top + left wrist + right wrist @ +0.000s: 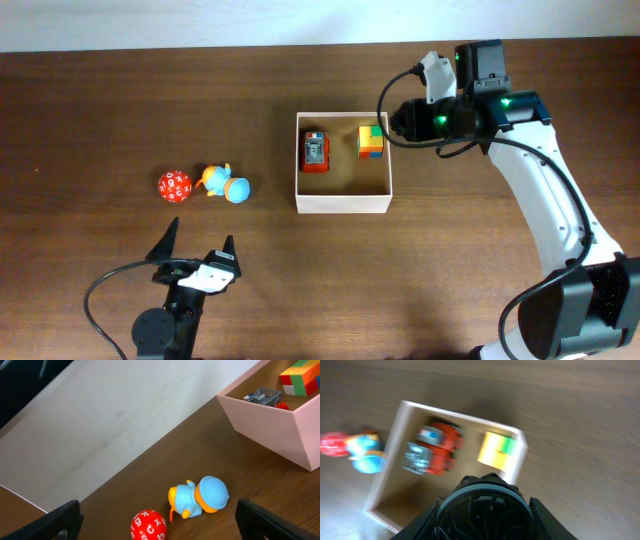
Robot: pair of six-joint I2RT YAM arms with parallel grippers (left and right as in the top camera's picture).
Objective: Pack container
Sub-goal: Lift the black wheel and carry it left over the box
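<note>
The container (343, 204) is a square box with white walls and a tan inside, at the table's middle. In it lie a red toy car (315, 152) and a multicoloured cube (371, 141). My right gripper (398, 122) hovers at its right rim, shut on a black round wheel-like object (485, 509); below it the wrist view shows the container (519, 457), car (436, 449) and cube (497, 449), blurred. My left gripper (196, 254) is open and empty, raised above the table at the front left. Ahead of it lie a red lettered ball (148, 526) and a blue-orange duck toy (199, 497).
The ball (173, 186) and duck (224, 183) lie side by side left of the container, apart from it. The container's pale wall (280, 425) is at the upper right of the left wrist view. A white wall runs along the table's far edge.
</note>
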